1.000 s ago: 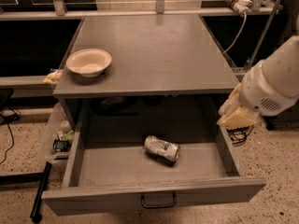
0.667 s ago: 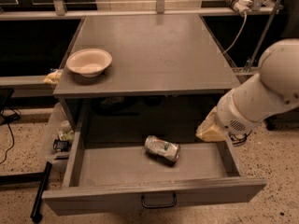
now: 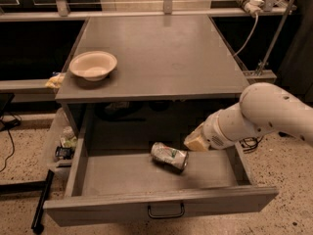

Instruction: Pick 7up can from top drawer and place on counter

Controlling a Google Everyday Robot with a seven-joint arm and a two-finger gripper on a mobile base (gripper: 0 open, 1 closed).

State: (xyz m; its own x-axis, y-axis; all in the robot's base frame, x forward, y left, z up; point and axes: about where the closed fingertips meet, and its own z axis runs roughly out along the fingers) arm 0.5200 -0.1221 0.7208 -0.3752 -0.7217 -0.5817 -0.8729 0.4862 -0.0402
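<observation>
Over the top drawer (image 3: 105, 205), the end effector (image 3: 195, 140) hangs near the 7up can (image 3: 169, 155).

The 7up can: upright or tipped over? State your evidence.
Tipped over: the 7up can lies lengthwise on the floor of the top drawer. The gripper is close beside it.

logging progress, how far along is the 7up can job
Done: the top drawer is pulled open. In hand: the gripper hangs inside it, just right of the 7up can, lying on its side, not yet grasped. Left: grasp it, set it on the counter.
</observation>
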